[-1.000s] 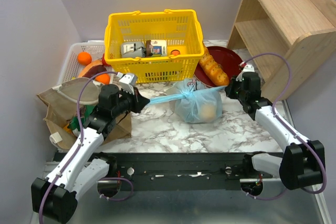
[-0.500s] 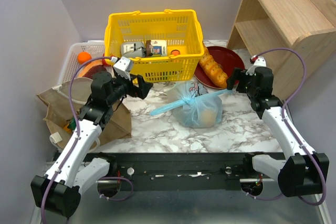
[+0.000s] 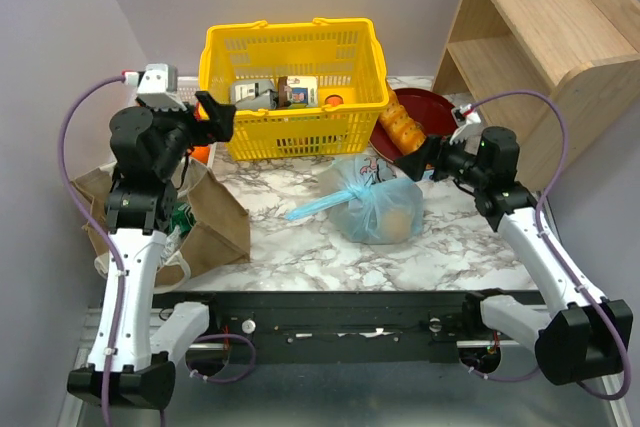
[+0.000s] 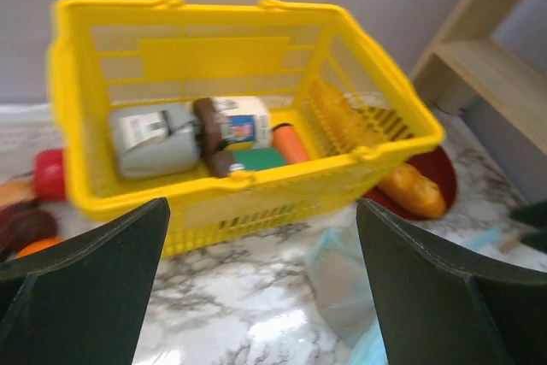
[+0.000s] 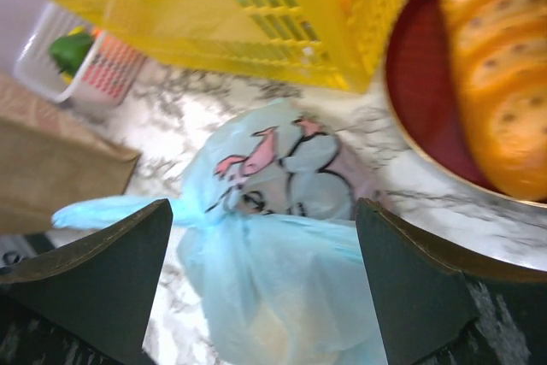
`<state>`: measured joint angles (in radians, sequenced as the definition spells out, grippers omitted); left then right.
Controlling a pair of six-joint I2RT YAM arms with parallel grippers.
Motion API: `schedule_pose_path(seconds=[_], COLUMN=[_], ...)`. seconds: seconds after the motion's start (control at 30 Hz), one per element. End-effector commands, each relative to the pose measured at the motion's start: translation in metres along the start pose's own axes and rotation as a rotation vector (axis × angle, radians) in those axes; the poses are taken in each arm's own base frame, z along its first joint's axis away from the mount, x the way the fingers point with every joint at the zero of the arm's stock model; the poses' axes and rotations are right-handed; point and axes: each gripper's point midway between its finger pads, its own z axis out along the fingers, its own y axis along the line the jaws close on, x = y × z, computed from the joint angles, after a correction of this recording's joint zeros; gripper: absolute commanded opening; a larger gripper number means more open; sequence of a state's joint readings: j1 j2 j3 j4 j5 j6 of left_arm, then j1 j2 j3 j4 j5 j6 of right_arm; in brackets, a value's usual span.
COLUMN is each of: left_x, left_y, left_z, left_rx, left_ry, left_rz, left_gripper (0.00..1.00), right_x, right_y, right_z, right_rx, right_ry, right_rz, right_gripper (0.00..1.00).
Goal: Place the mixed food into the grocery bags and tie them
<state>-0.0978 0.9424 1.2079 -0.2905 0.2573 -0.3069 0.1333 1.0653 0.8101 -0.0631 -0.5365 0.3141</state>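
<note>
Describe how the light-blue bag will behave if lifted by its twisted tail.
Probably floppy: the light-blue bag is thin, crinkled film that sits slumped. Likely bottom-heavy: a round pale-orange item shows through low down, so it may swing. The tail looks smooth and narrow, so it could slip through the fingers.

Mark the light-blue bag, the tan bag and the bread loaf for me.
light-blue bag (image 5: 273, 168): right wrist view, on the cartoon print.
tan bag (image 3: 220, 217): top external view, on its flat brown side.
bread loaf (image 5: 500, 66): right wrist view, on the golden crust.
</note>
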Motion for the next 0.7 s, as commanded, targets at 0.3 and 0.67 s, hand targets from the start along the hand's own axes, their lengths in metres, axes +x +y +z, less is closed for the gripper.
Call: schedule_pose_path(seconds=[0.3,0.67], left_x=[0.093,0.156], left_y=[0.131,0.048], left_z=[-0.153,-0.119], left_rx=[-0.848,-0.303], left_ry=[0.435,0.56], left_rz=[0.049,-0.161], left_gripper=[0.99,0.95], right_x=[0.016,0.018], right_y=[0.018,0.019], right_z=[0.001,0.012], right_rx=[-0.023,-0.015], right_ry=[0.036,0.07], right_rz=[-0.205,-0.262], right_gripper=[0.98,0.98])
